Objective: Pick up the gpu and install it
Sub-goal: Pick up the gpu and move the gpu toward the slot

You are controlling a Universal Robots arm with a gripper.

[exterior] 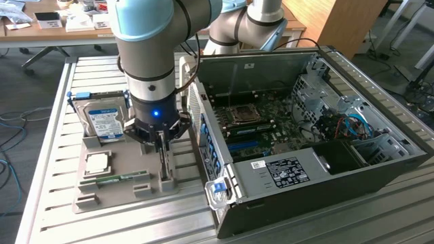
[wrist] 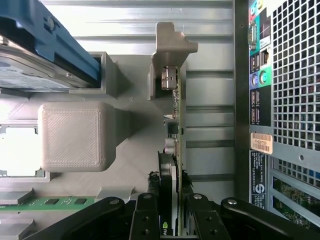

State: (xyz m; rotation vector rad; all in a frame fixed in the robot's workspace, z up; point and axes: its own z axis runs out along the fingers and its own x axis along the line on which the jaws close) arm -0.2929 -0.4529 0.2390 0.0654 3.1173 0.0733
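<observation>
The gpu (wrist: pixel 174 130) stands on its edge in a slot of the grey holder tray (exterior: pixel 115 195), a thin dark card with a pale bracket at its far end. In the exterior view it is the thin upright card (exterior: pixel 163 165) just under my gripper (exterior: pixel 161 145). My gripper (wrist: pixel 171 210) comes straight down over it, and the black fingers (wrist: pixel 150 212) press on both faces of the card, shut on it. The card still rests in the holder's end support (wrist: pixel 170 55).
On the same tray lie a silver hard drive (exterior: pixel 105 122) in a blue frame, a square processor (exterior: pixel 97 163) and a green memory stick (exterior: pixel 115 178). The open computer case (exterior: pixel 305 152) lies close on the exterior view's right, its perforated rear panel (wrist: pixel 295 100) right beside the gpu.
</observation>
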